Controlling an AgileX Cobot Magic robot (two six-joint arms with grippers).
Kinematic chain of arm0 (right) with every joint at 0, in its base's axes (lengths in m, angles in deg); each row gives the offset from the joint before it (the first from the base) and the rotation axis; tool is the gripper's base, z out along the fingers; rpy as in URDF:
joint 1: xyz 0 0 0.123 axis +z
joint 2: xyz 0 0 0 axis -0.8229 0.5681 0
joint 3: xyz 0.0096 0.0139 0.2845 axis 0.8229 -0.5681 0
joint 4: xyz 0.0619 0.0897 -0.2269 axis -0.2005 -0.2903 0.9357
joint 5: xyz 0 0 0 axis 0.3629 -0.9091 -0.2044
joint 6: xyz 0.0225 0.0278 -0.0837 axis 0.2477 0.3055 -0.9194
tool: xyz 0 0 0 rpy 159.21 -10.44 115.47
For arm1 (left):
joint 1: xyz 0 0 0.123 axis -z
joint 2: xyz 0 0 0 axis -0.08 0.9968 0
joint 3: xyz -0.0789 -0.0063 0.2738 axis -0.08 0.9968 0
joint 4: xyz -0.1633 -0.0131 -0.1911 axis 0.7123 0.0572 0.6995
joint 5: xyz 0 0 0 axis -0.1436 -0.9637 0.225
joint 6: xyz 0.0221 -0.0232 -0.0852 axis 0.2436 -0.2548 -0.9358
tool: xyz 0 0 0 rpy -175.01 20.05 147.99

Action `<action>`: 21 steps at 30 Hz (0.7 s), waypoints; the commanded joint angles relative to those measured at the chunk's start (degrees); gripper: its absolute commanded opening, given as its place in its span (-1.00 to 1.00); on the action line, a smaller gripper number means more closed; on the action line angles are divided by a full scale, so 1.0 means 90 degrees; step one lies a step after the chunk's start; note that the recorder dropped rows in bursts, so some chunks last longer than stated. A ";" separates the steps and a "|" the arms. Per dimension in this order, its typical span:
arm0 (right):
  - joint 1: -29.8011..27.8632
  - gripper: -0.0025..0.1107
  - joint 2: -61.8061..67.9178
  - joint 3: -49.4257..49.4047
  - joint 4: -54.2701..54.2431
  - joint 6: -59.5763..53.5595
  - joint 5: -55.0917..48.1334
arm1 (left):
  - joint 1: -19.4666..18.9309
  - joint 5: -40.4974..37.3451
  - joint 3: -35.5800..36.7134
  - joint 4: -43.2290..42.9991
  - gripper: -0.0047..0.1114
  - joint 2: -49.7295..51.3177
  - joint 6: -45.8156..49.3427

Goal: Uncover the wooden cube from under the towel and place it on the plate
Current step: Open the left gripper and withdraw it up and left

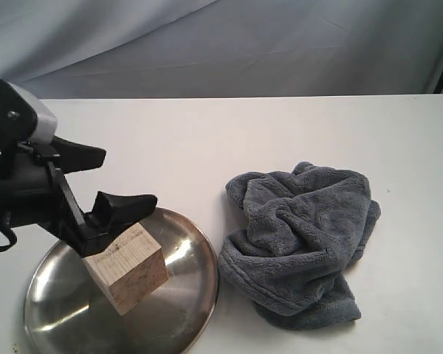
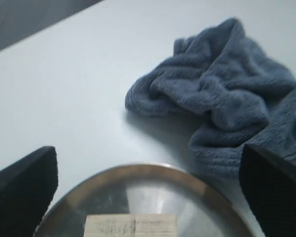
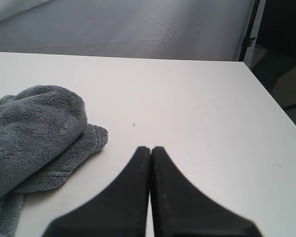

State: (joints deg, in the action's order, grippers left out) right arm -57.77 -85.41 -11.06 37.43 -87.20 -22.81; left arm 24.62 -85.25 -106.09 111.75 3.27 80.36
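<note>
The pale wooden cube (image 1: 125, 267) rests tilted on the shiny steel plate (image 1: 194, 295) at the front left. My left gripper (image 1: 129, 177) hangs just above and behind it, open; the lower finger is close to the cube's top edge. In the left wrist view the fingers stand wide apart, with the cube (image 2: 130, 226) low between them, touching neither, on the plate (image 2: 138, 171). The dark grey towel (image 1: 303, 243) lies crumpled on the table right of the plate, covering nothing visible. My right gripper (image 3: 150, 148) is shut and empty over bare table beside the towel (image 3: 34, 128).
The white table (image 1: 280, 133) runs back to a grey cloth backdrop. In the right wrist view its right edge (image 3: 271, 98) drops off to a dark floor. The towel (image 2: 227, 98) lies close to the plate's rim.
</note>
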 commanded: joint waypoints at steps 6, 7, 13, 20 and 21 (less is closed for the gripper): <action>-0.0049 -0.96 -0.0021 -0.0022 -0.0033 0.0006 0.0010 | -0.0005 -0.0222 0.0010 0.0083 0.46 -0.1559 -0.0825; -0.0049 -0.96 -0.0021 -0.0022 -0.0033 0.0006 0.0010 | -0.0005 -0.0222 0.0010 0.0083 0.36 -0.1668 -0.0901; -0.0049 -0.96 -0.0021 -0.0022 -0.0033 0.0019 0.0010 | -0.0005 -0.0759 0.0010 -0.0199 -0.14 -0.2314 -0.1275; -0.0049 -0.96 -0.0021 -0.0022 -0.0033 0.0019 0.0010 | -0.0005 -0.1044 0.0010 -0.0549 -0.90 -0.2787 -0.1517; -0.0049 -0.96 -0.0021 -0.0022 -0.0033 0.0019 0.0010 | -0.0005 -0.1044 0.0010 -0.0643 -0.92 -0.2840 -0.1551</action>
State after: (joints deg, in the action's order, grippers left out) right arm -57.77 -85.41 -11.06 37.43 -87.20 -22.81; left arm 24.62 -94.00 -106.09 107.51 -20.85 68.22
